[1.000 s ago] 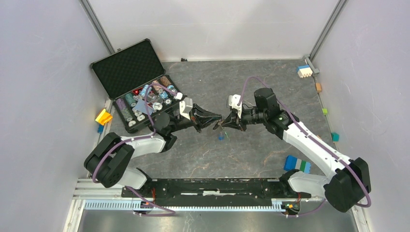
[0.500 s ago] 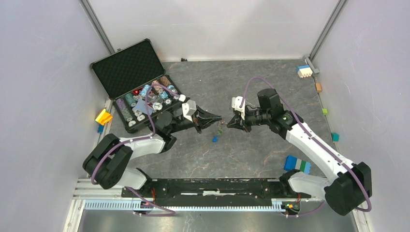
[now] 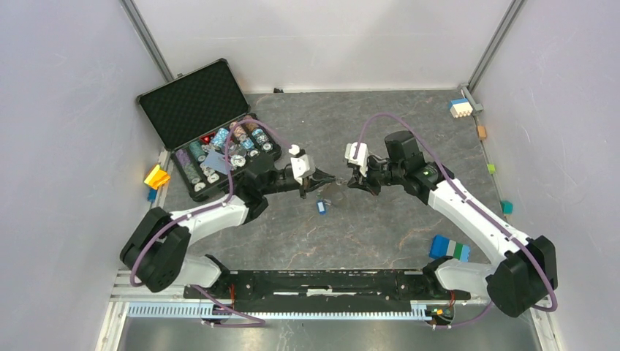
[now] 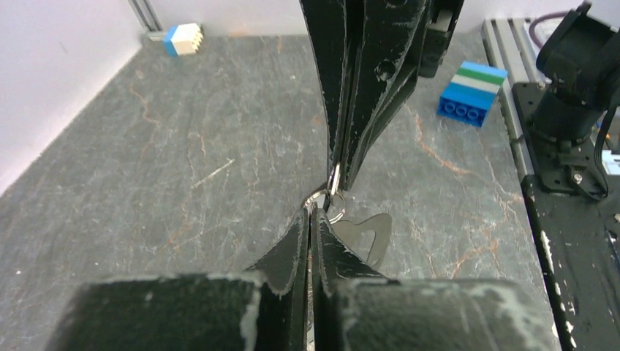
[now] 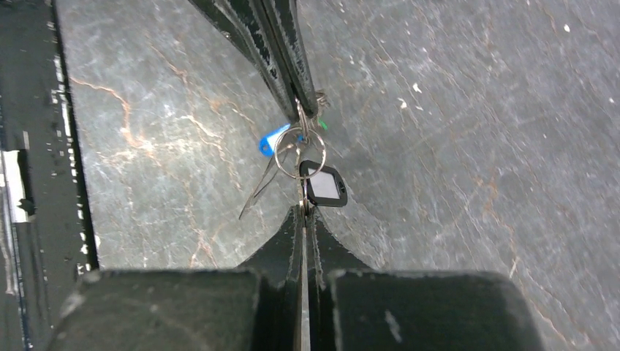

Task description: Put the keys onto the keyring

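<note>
My left gripper [image 3: 327, 180] and right gripper [image 3: 352, 183] meet tip to tip above mid-table, both shut. Between them hangs the bunch. In the right wrist view my right gripper [image 5: 303, 208] pinches a thin metal blade by the black-tagged key [image 5: 323, 184]. Above it are a small silver ring [image 5: 298, 157], the blue tag [image 5: 274, 140] and a sliver of green tag [image 5: 322, 124]. The blue tag [image 3: 321, 207] dangles lowest. In the left wrist view my left gripper [image 4: 313, 212] is shut on metal at the grey keyring loop [image 4: 385, 225], which hangs to its right.
An open black case of poker chips [image 3: 212, 139] stands at the back left. A blue-green block [image 3: 449, 248] lies front right, a white-blue block [image 3: 460, 108] in the far right corner, a yellow block [image 3: 156, 176] at the left edge.
The left gripper has turned and its wrist has moved right. The right gripper has drawn back a little. The dangling blue tag has swung left.
</note>
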`<control>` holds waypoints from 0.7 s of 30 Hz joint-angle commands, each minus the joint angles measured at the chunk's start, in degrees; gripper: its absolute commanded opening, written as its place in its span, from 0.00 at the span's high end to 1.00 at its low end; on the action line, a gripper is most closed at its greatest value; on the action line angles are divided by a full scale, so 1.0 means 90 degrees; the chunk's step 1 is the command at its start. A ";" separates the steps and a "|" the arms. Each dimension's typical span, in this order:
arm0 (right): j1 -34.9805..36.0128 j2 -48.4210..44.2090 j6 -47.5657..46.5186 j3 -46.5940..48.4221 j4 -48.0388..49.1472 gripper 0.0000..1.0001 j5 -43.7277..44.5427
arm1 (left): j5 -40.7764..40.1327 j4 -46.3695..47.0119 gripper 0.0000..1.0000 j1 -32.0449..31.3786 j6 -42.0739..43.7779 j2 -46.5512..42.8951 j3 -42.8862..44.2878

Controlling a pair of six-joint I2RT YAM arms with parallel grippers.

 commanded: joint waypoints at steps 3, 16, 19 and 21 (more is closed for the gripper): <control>-0.0023 -0.0341 -0.0154 0.0043 -0.0251 1.00 0.1452 | 0.0297 -0.0767 0.98 -0.0154 0.0570 0.0742 0.0905; -0.0165 -0.0664 -0.0338 -0.0974 0.0035 1.00 0.3468 | 0.0206 -0.0242 0.91 -0.0299 -0.0815 0.2732 0.1872; -0.0235 -0.0642 -0.0405 -0.1192 0.0167 1.00 0.3743 | 0.0265 -0.0200 0.85 -0.0303 -0.1165 0.3157 0.2135; -0.0257 -0.0618 -0.0471 -0.1276 0.0212 1.00 0.3904 | 0.0331 -0.0200 0.81 -0.0299 -0.1339 0.3393 0.2299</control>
